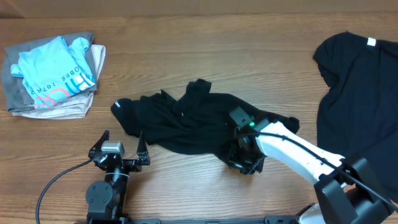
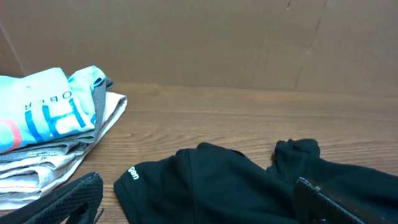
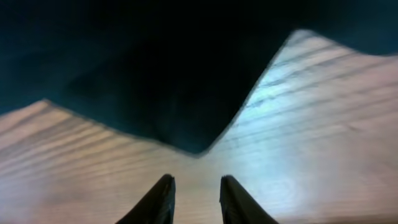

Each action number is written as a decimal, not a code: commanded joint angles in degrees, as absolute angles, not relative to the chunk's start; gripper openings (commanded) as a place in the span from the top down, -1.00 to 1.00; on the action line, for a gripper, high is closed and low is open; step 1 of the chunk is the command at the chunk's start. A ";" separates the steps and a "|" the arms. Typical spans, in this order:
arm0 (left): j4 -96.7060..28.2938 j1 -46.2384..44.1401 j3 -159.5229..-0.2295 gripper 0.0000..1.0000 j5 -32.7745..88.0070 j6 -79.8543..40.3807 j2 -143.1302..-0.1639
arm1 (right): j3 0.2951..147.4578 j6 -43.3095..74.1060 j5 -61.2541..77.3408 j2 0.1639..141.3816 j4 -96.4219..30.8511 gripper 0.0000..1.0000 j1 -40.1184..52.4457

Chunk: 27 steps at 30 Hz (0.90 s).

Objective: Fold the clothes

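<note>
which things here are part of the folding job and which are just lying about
In the job: crumpled black garment, mid-table; right gripper, open at its edge; second black garment at the right, not folded.
Lying about: folded stack at the far left; left gripper, open, holding nothing.

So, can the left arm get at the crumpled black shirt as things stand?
Probably yes: the open left gripper sits just beside the black shirt, with nothing between them.
</note>
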State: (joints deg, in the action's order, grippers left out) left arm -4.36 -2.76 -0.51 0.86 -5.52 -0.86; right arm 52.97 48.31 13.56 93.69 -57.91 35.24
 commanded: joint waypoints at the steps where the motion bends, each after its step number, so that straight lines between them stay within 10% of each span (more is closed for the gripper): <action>1: -4.34 -3.03 -0.27 -0.99 1.06 -4.23 -0.25 | 47.88 54.70 16.62 92.36 -52.45 0.35 35.18; 27: -4.34 -3.03 -0.27 -1.00 1.06 -4.23 -0.27 | 44.21 56.84 11.60 92.36 -45.50 0.27 31.75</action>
State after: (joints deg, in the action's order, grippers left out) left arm -4.36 -2.76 -0.51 0.86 -5.52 -0.86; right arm 45.36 56.77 15.81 92.66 -45.74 32.16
